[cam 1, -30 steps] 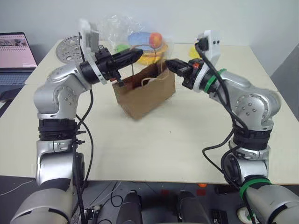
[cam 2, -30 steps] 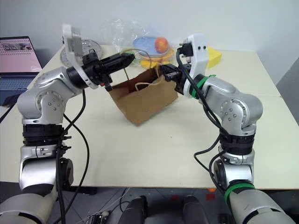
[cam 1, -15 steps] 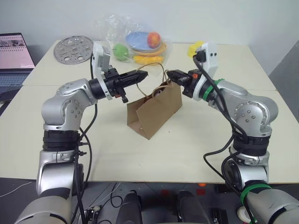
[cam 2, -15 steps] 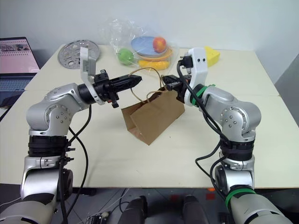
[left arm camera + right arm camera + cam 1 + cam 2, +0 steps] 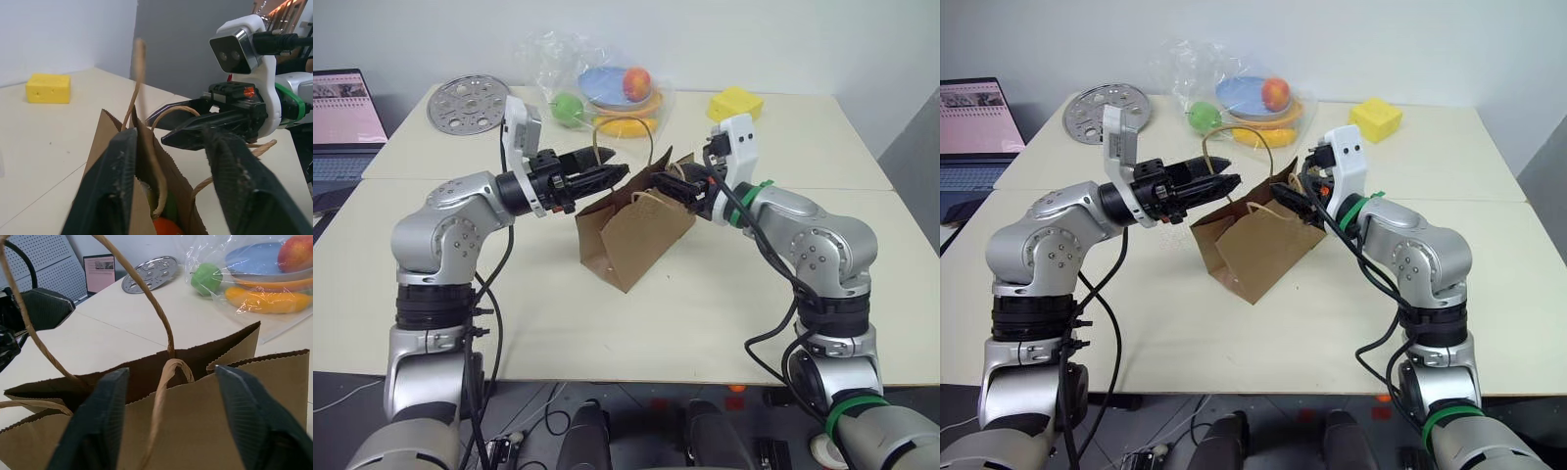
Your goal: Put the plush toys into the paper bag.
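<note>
Plush toys [image 5: 164,226] show inside the paper bag [image 5: 636,235] from the left wrist; both jaws gape.

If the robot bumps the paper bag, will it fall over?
Probably easily. The paper bag looks thin and creased, so it likely bends and tips. Its loop handles look stiff. The orange toy inside seems small, so it adds little weight.
</note>
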Robot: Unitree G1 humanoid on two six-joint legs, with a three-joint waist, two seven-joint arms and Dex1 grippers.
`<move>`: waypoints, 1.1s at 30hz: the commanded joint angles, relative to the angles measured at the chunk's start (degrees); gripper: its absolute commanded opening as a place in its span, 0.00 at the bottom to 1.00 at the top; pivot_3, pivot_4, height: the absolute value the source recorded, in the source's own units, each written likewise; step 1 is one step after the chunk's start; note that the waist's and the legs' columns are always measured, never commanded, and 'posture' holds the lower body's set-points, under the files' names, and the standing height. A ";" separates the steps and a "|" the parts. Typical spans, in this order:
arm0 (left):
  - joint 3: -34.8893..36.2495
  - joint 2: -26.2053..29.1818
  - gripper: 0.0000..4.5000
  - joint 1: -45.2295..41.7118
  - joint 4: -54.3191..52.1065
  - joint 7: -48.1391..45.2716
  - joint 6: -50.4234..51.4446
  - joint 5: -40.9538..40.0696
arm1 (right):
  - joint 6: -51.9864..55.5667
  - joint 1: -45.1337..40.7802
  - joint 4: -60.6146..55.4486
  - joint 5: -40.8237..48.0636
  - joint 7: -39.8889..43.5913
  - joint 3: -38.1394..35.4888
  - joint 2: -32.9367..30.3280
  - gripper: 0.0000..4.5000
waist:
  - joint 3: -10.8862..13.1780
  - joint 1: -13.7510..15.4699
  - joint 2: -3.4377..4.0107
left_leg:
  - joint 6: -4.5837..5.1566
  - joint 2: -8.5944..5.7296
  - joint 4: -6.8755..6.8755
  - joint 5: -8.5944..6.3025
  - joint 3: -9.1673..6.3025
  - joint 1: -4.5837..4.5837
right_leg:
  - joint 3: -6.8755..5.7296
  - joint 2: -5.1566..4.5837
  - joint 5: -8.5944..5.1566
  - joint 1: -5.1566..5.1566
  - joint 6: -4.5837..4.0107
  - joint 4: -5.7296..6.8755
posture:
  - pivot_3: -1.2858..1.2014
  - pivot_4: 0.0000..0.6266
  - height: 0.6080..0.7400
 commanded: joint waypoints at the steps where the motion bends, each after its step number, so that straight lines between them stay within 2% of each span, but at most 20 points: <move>1: 6.37 5.40 0.80 2.89 -8.10 1.11 3.75 -4.60 | 2.26 -2.87 -5.12 3.73 2.45 -3.90 -4.25 0.92 | 0.01 -0.15 0.00 | 0.00 0.00 0.00 0.00 0.00 -0.01 | 0.02 0.00 0.00 -0.01 0.00 -0.02 | 0.52 0.24 1.00; 2: 7.47 6.66 0.86 4.12 -9.70 1.46 4.77 -5.54 | 3.01 -3.16 -5.73 4.48 2.81 -4.38 -5.27 0.99 | 0.02 -0.28 0.01 | 0.00 0.00 -0.01 -0.01 0.01 -0.01 | 0.02 -0.01 0.00 -0.01 0.00 -0.02 | 0.52 0.24 1.00; 4: 8.82 8.39 0.99 6.69 -12.45 2.31 5.52 -6.37 | 4.13 -3.49 -6.42 5.78 3.14 -5.22 -6.78 1.00 | 0.02 -0.20 0.01 | 0.00 0.01 -0.06 -0.01 0.01 0.00 | 0.00 0.00 -0.02 -0.02 -0.03 -0.02 | 0.52 0.24 1.00; 8: 12.56 9.40 0.99 16.78 -19.95 5.07 6.66 -8.41 | 5.78 -5.30 -6.18 7.63 4.43 -6.97 -10.50 1.00 | 0.02 -0.24 0.01 | 0.00 0.02 -0.07 -0.01 0.05 0.02 | 0.02 -0.02 -0.04 0.00 -0.06 -0.06 | 0.52 0.24 1.00; 12: 8.66 7.38 0.99 26.61 -25.61 5.01 0.43 -4.53 | 6.35 -7.63 -4.86 9.62 7.58 -7.81 -14.50 1.00 | 0.02 0.07 0.01 | 0.00 0.02 -0.05 -0.01 0.10 0.01 | 0.06 -0.03 -0.04 0.00 -0.06 -0.10 | 0.52 0.24 1.00; 17: 6.50 2.55 0.99 26.22 -23.12 9.28 -4.58 -1.85 | 5.98 -8.80 -5.78 14.36 19.21 -5.86 -21.54 1.00 | 0.02 1.02 -0.01 | 0.00 0.01 -0.02 -0.01 0.10 0.01 | 0.04 -0.03 -0.05 0.06 -0.08 -0.30 | 0.52 0.24 1.00; 21: 1.39 0.91 0.99 25.99 -19.91 7.34 -11.36 3.79 | 1.42 -7.76 -9.77 15.22 34.22 -1.01 -30.94 1.00 | 0.02 1.13 0.01 | 0.00 0.01 -0.01 -0.02 0.17 -0.02 | 0.08 -0.05 -0.02 0.19 -0.03 -0.67 | 0.52 0.24 1.00; 24: -0.82 -1.40 0.99 25.35 -17.47 7.66 -14.14 5.13 | -1.12 -8.06 -10.52 13.53 36.89 1.57 -33.37 1.00 | 0.02 1.22 0.00 | 0.01 0.01 -0.04 -0.04 0.18 -0.01 | 0.07 -0.05 0.00 0.24 0.00 -0.85 | 0.52 0.24 1.00; 33: -5.04 -5.26 0.99 26.14 -16.13 10.53 -21.69 11.56 | -3.21 -8.23 -14.01 12.45 38.82 3.06 -35.96 1.00 | 0.02 1.32 0.00 | 0.00 0.02 -0.05 -0.04 0.17 -0.05 | 0.07 -0.05 0.00 0.22 0.00 -0.86 | 0.52 0.24 1.00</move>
